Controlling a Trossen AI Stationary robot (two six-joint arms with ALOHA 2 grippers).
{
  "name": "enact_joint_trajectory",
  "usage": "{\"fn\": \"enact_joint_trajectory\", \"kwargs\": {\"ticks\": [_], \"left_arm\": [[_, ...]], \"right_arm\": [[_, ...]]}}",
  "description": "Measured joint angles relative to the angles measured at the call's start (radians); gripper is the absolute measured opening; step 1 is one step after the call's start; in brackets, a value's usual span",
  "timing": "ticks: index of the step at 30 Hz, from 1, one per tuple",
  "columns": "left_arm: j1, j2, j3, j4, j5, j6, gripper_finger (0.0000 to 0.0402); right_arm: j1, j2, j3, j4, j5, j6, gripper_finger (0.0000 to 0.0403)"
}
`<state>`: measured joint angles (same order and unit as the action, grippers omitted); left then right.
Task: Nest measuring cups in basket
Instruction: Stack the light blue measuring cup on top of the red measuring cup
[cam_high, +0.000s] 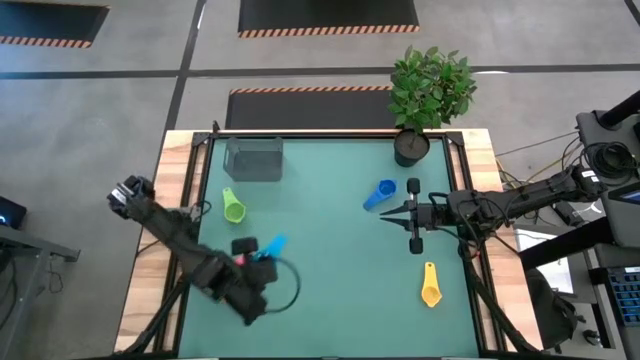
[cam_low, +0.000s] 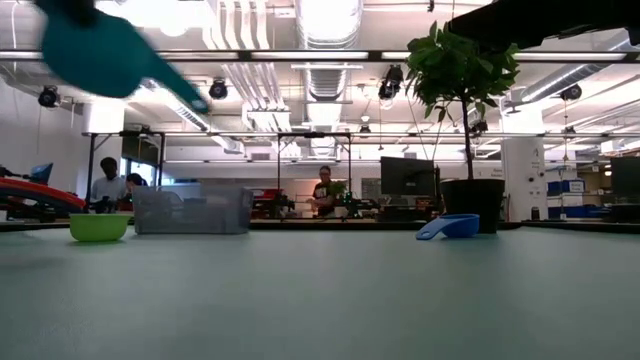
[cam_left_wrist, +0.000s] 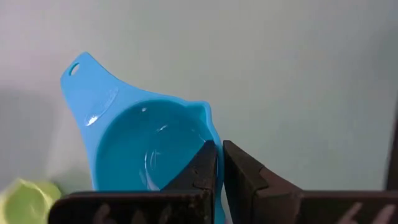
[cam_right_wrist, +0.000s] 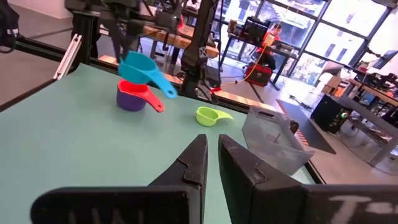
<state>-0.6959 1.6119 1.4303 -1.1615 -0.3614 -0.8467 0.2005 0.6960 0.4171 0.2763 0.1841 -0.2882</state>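
Left gripper (cam_high: 262, 262) sits near the table's front-left part, fingers (cam_left_wrist: 205, 168) clamped on the rim of the light blue cup (cam_left_wrist: 140, 146), which hangs clear of the surface. That cup is glossy, a rounded bowl with a flat tapering handle and a small hole at the handle's tip. From the right wrist view it hovers just above a stack: red cup (cam_right_wrist: 142, 91) nested in a purple cup (cam_right_wrist: 129, 100), red handle sticking out to the side, both on the table.

Green cup (cam_high: 233, 208) lies toward the left edge, upright, apart from the stack and near the basket (cam_high: 254, 158). Basket stands at the back-left corner of the table (cam_high: 330, 290), grey see-through; can't tell if anything is inside it.

Blue cup (cam_high: 379, 194) lies back-right, close to the black pot with plant (cam_high: 412, 145), handle pointing away from the pot. Yellow cup (cam_high: 430, 286) lies toward the front-right, handle pointing to the back edge.

Right gripper (cam_high: 384, 215) hangs over the right half between the blue and yellow cups, fingers nearly together with a thin gap, holding nothing.
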Motion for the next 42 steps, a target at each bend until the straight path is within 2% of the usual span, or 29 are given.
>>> {"fn": "enact_joint_trajectory", "kwargs": {"ticks": [7, 12, 21, 30, 42], "left_arm": [[-0.165, -0.001, -0.111, -0.017, 0.005, -0.207, 0.0], [-0.224, -0.001, -0.182, -0.026, 0.007, -0.31, 0.0], [-0.265, -0.001, -0.221, -0.019, 0.005, -0.376, 0.0], [-0.265, 0.003, -0.25, -0.019, 0.005, -0.4, 0.0027], [-0.265, 0.003, -0.254, 0.0, 0.039, -0.412, 0.0031]], "right_arm": [[0.0, 0.0, 0.0, 0.0, 0.0, 0.007, 0.0028], [0.0, 0.0, 0.0, 0.011, 0.0, 0.008, 0.0028], [0.0, 0.0, 0.001, 0.014, 0.0, 0.019, 0.0028], [0.0, 0.0, 0.001, 0.013, 0.0, 0.025, 0.0028], [0.0, 0.0, 0.0, 0.013, 0.0, 0.025, 0.0028]]}}
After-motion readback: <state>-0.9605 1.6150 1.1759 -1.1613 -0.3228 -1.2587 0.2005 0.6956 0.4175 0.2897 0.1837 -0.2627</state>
